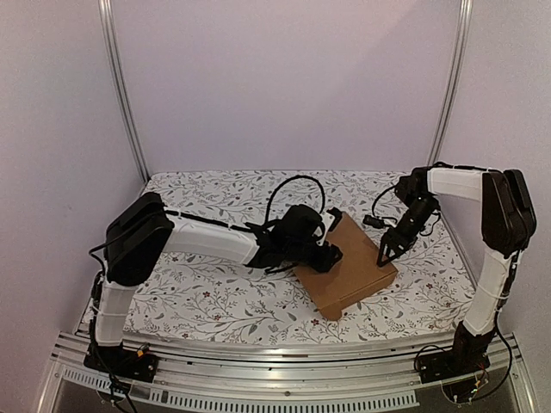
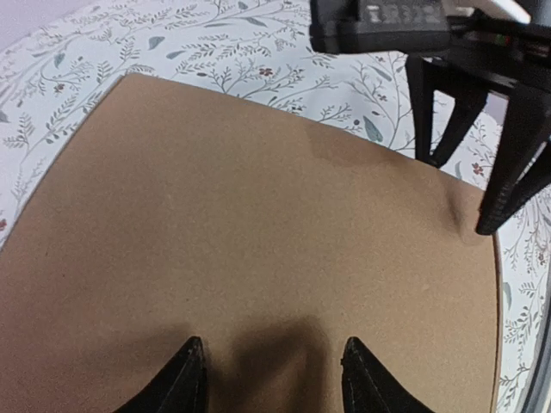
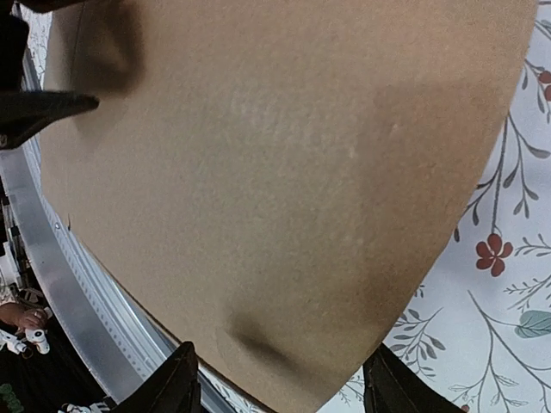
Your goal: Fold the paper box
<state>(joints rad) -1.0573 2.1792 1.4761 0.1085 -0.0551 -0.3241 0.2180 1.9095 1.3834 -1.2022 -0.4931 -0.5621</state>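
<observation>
The closed brown paper box [image 1: 349, 267] lies flat on the flower-printed tablecloth [image 1: 207, 292], right of the table's centre, with the left gripper [image 2: 271, 374] over its top panel and the right gripper [image 3: 280, 379] at its right edge, both with jaws spread.

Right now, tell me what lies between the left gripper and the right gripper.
Between the left gripper and the right gripper lies only the bare top of the paper box; the left wrist view shows this.
</observation>
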